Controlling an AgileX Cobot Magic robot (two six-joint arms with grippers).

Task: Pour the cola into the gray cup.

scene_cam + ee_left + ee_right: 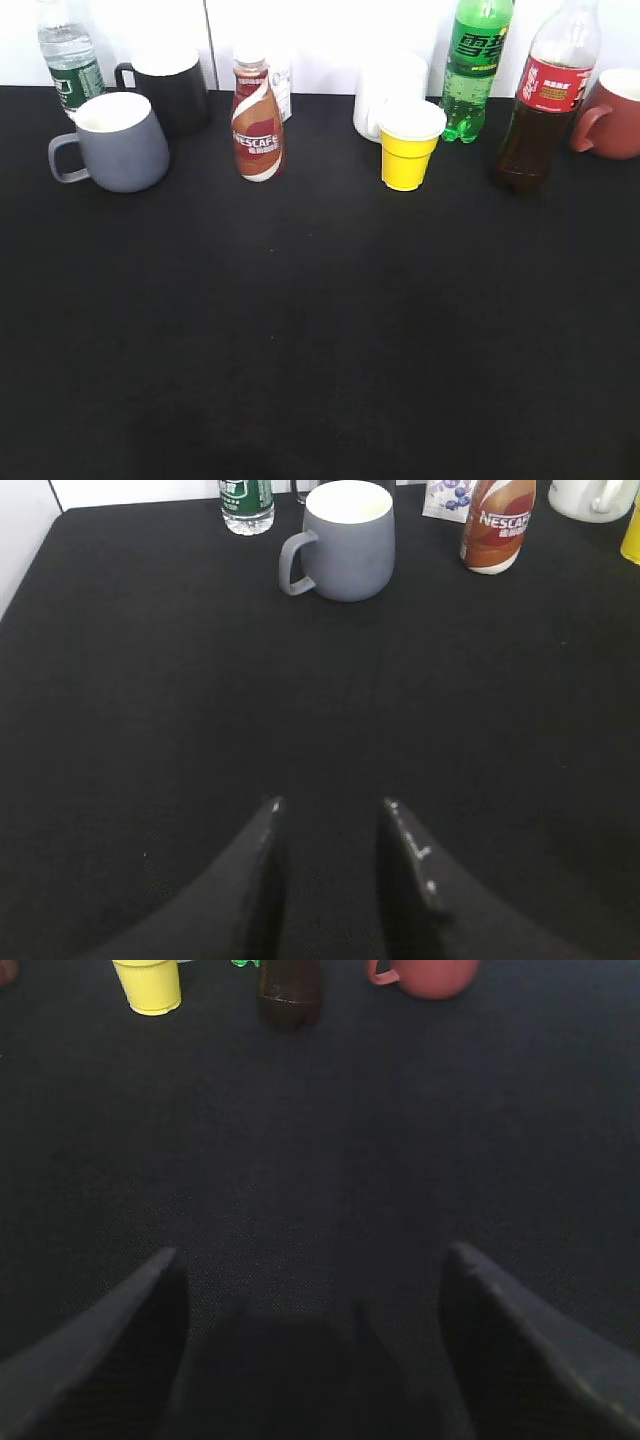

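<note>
The cola [545, 105], a tall clear bottle of dark liquid with a red label, stands upright at the back right of the black table; its base shows in the right wrist view [290, 995]. The gray cup [120, 142], blue-gray with a white inside, stands at the back left with its handle to the left; it also shows in the left wrist view [345, 542]. My left gripper [330, 805] is open and empty, well short of the cup. My right gripper [310, 1255] is open wide and empty, well short of the cola. Neither gripper shows in the exterior view.
Along the back stand a water bottle [68, 55], a black mug [170, 88], a Nescafe bottle [257, 122], a white cup [390, 92], a yellow cup [410, 145], a green soda bottle [475, 65] and a reddish-brown mug [615, 115]. Bare black tabletop [320, 330] lies in front of them.
</note>
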